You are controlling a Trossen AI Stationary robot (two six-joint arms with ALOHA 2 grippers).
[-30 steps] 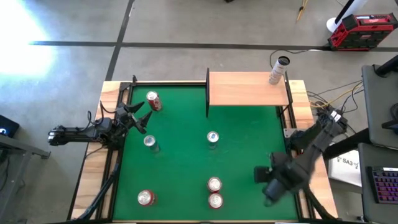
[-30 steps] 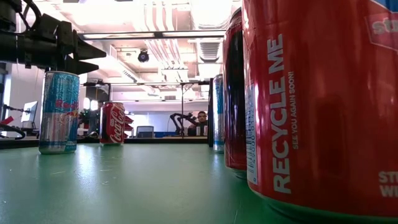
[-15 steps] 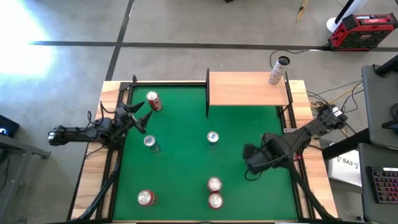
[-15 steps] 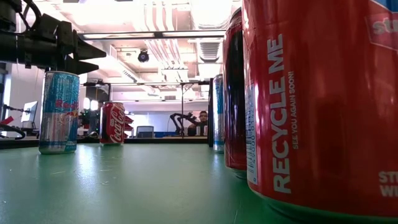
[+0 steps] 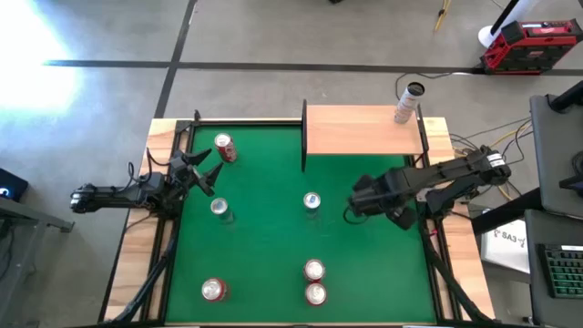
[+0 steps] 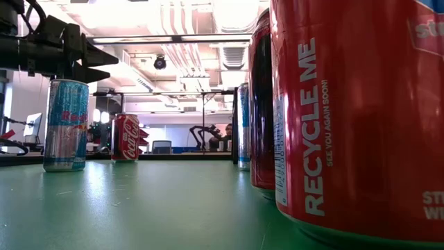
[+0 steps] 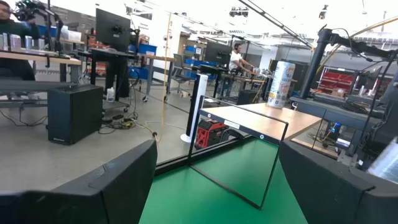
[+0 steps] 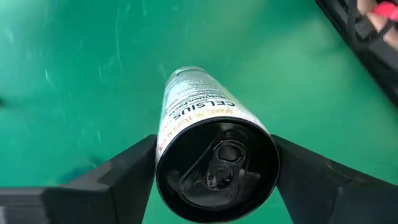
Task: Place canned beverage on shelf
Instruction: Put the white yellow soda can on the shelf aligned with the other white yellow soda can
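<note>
My right gripper (image 5: 359, 200) hangs over the green felt, just near of the shelf, and is shut on a white can with a black top (image 8: 199, 124). The shelf (image 5: 364, 130) is a light-wood board at the table's far right. A tall white can (image 5: 407, 102) stands on its far right corner. My left gripper (image 5: 202, 169) waits open and empty at the table's left side, between a red can (image 5: 224, 148) and a silver-blue can (image 5: 219, 209). It also shows in the low view (image 6: 87, 62). My right gripper pinches the can's side wall just below its black top rim (image 8: 163, 155) between its two fingers, one on each side. The fingers come from the can's top end and lie along it. The can's bottom end (image 8: 186, 73) points away toward the felt and looks clear of it.
A silver-blue can (image 5: 311, 202) stands mid-table, left of my right gripper. Two red cans (image 5: 314, 270) (image 5: 316, 293) stand near the front edge and another (image 5: 213, 290) at the front left. Black posts (image 5: 303, 137) edge the shelf. Open felt lies at the near right.
My right gripper has travelled from the table's near right corner toward the far edge and a little to the left, ending just in front of the shelf. Its arm has swung round and now reaches in level from the right.
</note>
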